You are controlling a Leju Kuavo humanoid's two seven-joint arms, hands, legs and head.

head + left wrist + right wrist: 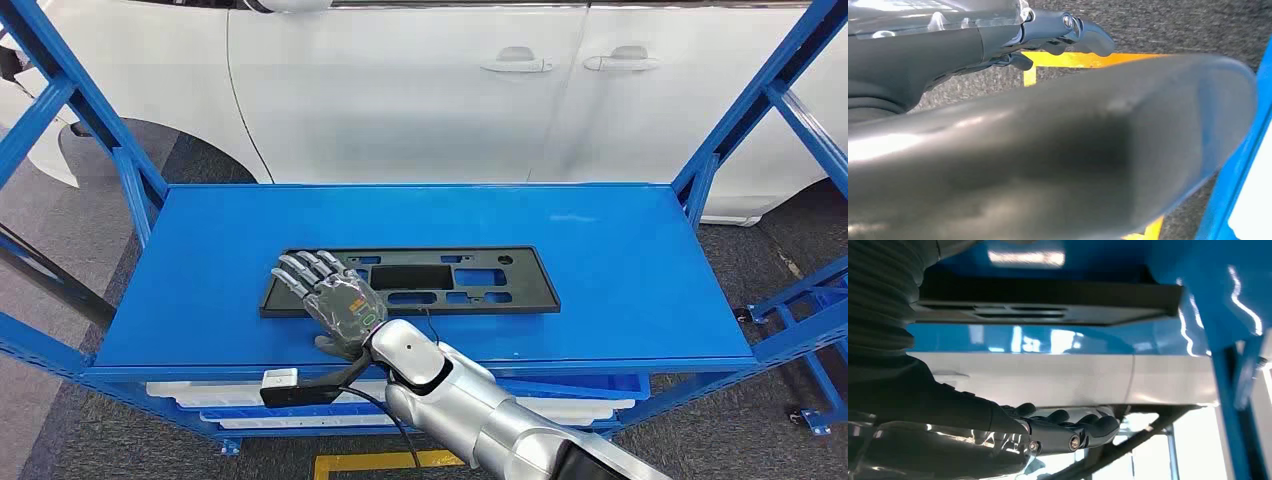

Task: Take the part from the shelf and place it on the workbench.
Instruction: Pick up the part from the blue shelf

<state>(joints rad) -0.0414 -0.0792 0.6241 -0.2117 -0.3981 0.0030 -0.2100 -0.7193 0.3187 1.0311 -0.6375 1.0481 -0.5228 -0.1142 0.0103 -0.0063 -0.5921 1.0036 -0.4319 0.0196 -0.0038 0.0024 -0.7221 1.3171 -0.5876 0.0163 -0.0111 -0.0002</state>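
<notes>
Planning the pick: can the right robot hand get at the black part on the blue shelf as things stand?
Probably yes. The right robot hand is already over the left end of the black part, which lies flat on the blue shelf with nothing around it. Whether the hand touches it I cannot tell.

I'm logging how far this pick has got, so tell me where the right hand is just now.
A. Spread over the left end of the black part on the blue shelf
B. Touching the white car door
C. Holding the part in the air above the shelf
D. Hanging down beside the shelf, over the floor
A: in the head view the right hand lies spread over the left end of the black part, which lies flat on the blue shelf.
</notes>
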